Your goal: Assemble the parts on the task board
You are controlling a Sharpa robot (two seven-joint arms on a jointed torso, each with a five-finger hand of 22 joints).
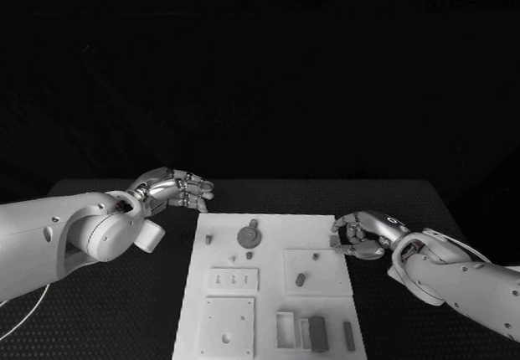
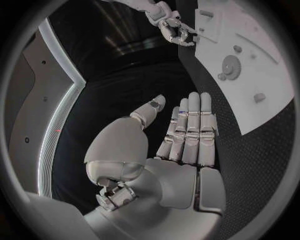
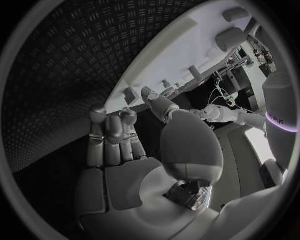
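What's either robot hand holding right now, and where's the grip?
Nothing. The left robot hand is flat with its palm bare; the right robot hand is at the task board edge with bare fingers.

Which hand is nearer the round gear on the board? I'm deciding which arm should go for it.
Left, narrowly. The left hand hovers off the board's far left corner, diagonally beyond the gear. The right hand sits at the board's right edge, level with the gear.

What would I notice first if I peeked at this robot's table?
The white task board glows in the middle of the black table, with small grey parts on it. A silver left hand hovers off its far left corner, and the right hand curls at its right edge.
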